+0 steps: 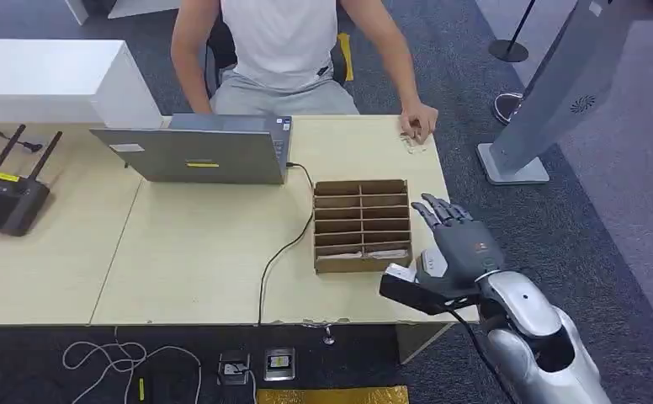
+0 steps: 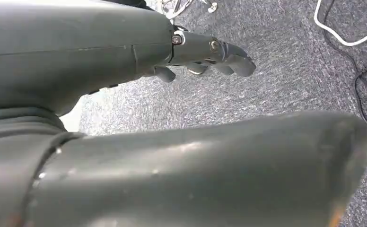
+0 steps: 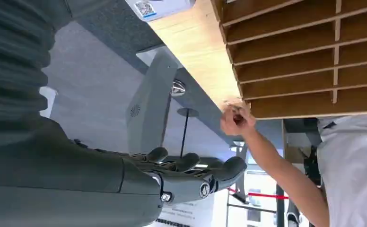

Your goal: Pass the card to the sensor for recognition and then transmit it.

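Step in hand: approach. The right robot hand (image 1: 456,244) hovers just beside the right side of the wooden divider tray (image 1: 363,225), above the bench (image 1: 197,252) edge; no card is in it yet.
Right robot hand state: empty, fingers extended and apart, palm turned toward the tray.
Left robot hand state: the left robot hand (image 2: 205,54) hangs over grey carpet, fingers extended, nothing in them.
Card location: pale flat items lie in the nearest row of tray compartments (image 1: 363,252); judged to be the cards, though too small to confirm. A small pale item lies under the person's hand (image 1: 417,123) at the far bench corner; whether it is a card cannot be told.
Sensor location: judged to be the white device on the bench beside the tray, by the right robot hand; not confirmed.
Next move requirement: shift the right robot hand over the nearest tray row, lower the fingers into one compartment, and pinch a single card by its edge. The compartments are narrow, so fingertip alignment with the slot is critical.
Readable markings: a QR-code label (image 3: 146,8) on a white item in the right wrist view; its text is too small to read. Yellow stickers on the laptop (image 1: 201,150) and on the router (image 1: 5,195); writing illegible.
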### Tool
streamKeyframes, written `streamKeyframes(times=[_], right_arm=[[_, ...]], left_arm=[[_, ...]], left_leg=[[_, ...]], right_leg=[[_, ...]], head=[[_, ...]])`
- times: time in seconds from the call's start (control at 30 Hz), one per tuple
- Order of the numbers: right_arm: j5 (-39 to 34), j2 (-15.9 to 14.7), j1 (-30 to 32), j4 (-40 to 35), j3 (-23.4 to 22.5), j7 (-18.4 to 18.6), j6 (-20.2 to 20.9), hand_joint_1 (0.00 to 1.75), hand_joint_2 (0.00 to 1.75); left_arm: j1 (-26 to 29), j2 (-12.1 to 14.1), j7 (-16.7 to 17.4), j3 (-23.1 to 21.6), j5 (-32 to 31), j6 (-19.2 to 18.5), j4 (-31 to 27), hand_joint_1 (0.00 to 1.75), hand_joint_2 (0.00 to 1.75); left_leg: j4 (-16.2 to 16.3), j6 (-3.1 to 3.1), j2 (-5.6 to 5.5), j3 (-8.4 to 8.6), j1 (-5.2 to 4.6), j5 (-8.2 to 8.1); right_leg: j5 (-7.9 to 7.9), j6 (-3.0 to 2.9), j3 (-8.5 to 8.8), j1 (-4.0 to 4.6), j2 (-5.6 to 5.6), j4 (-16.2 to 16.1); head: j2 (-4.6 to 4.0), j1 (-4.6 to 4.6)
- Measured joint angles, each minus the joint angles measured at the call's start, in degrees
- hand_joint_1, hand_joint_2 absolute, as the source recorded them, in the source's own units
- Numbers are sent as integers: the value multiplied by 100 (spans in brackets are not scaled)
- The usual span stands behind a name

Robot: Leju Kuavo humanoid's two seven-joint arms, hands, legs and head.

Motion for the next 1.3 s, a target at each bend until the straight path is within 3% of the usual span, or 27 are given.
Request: streamKeyframes(times=[0.37, 0.73, 1.3], right_arm=[[52, 203, 8, 28, 199, -55, -7, 0, 175], [367, 629, -82, 828, 256, -114, -796, 0, 175], [363, 894, -116, 1598, 256, -118, -846, 0, 175]], left_arm=[[0, -2, 77, 0, 7, -31, 0, 0, 0], [-9, -35, 116, 0, -48, -37, 0, 0, 0], [-10, -50, 116, 0, -98, -46, 0, 0, 0]], left_leg=[[0, 0, 0, -1, 0, 0], [0, 0, 0, -2, 0, 0], [0, 0, 0, -2, 0, 0]], right_leg=[[0, 0, 0, 0, 0, 1], [0, 0, 1, 0, -4, 1], [0, -1, -1, 0, -3, 1]], head=[[0, 0], [0, 2], [0, 2]])
